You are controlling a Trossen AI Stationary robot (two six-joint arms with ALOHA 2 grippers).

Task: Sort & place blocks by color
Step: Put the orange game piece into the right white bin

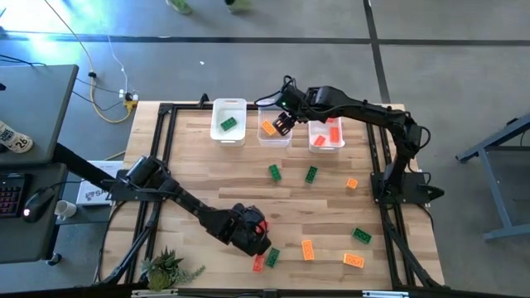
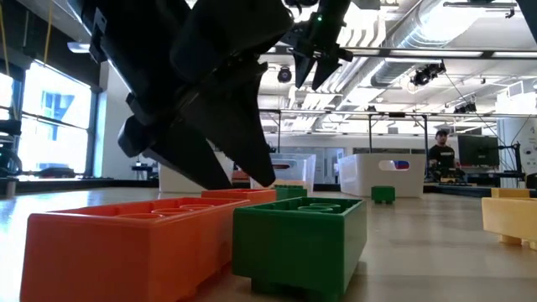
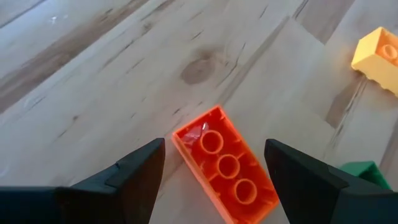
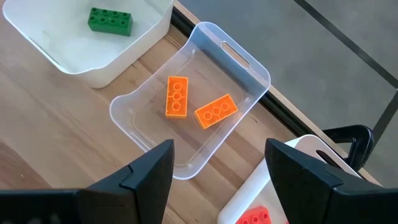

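Left gripper [image 3: 214, 177] hangs jaws apart right over the red brick [image 3: 225, 167] farther from the front edge, its long axis slanting across the gap, while the right gripper [image 4: 217, 180] hovers open above the far middle bin [image 4: 249, 62].

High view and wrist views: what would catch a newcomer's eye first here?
Three translucent white plastic bins line the wooden table's far edge, already holding studded toy bricks by colour: green, orange, red. The right gripper hangs open-jawed above the middle bin with two orange bricks. Near the front edge, the left gripper straddles a red-orange brick, jaws open.
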